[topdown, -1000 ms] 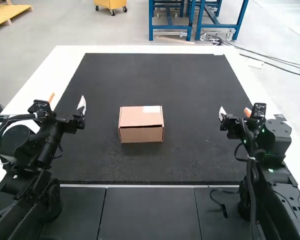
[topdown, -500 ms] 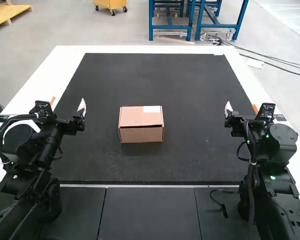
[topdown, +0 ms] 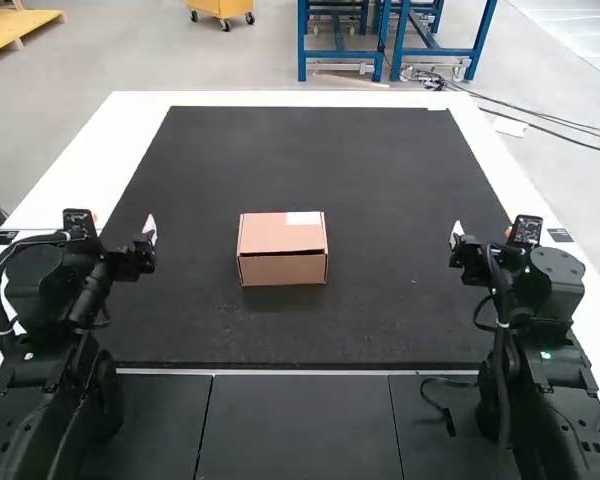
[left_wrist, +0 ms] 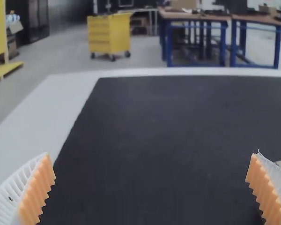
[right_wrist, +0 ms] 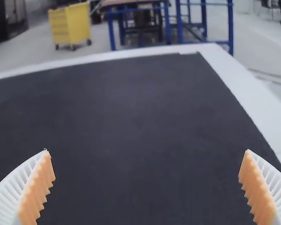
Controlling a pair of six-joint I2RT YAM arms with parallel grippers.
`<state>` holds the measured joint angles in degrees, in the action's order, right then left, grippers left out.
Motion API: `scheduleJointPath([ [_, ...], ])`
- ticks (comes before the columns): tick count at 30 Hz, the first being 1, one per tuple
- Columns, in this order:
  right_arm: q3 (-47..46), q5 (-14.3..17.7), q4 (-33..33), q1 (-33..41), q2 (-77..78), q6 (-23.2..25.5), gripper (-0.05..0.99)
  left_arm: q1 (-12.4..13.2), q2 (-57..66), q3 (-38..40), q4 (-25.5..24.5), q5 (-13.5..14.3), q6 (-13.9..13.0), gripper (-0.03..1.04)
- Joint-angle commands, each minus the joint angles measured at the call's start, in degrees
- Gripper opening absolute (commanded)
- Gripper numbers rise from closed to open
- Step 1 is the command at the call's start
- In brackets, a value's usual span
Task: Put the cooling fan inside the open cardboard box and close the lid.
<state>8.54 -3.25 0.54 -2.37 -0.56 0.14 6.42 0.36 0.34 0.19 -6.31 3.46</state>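
Both arms have drawn back a little. Left gripper [left_wrist: 150, 161] and right gripper [right_wrist: 145, 157] stand wide open. The cardboard box [topdown: 282, 247] sits closed in the middle of the black mat [topdown: 380, 170].

The left gripper [left_wrist: 150, 159] has its fingers spread wide, orange pads [left_wrist: 36, 190] facing inward above the black mat [left_wrist: 168, 117], which lies on the white table [left_wrist: 42, 122]

Large black mat [topdown: 310, 160] flat on the white table [topdown: 90, 170], pale margins alongside
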Motion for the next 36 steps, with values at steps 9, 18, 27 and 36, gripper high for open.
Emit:
scheduleJointPath([
  [9, -8.54, 2.54, -0.10, 0.17, 0.47, -1.37, 0.91, 0.53, -0.45, -0.34, -1.06, -5.12, -3.46, 0.97],
  [18, -8.54, 2.54, -0.27, 0.17, 0.56, -2.25, 0.91, 0.70, -0.45, -0.43, -0.89, -5.12, -3.46, 0.97],
  [27, -8.54, 2.54, -0.27, 0.17, 0.56, -2.25, 0.91, 0.70, -0.45, -0.43, -0.89, -5.12, -3.38, 0.97],
  [36, -8.54, 2.54, -0.27, 0.17, 0.56, -2.25, 0.91, 0.70, -0.45, -0.34, -0.89, -5.12, -3.46, 0.97],
])
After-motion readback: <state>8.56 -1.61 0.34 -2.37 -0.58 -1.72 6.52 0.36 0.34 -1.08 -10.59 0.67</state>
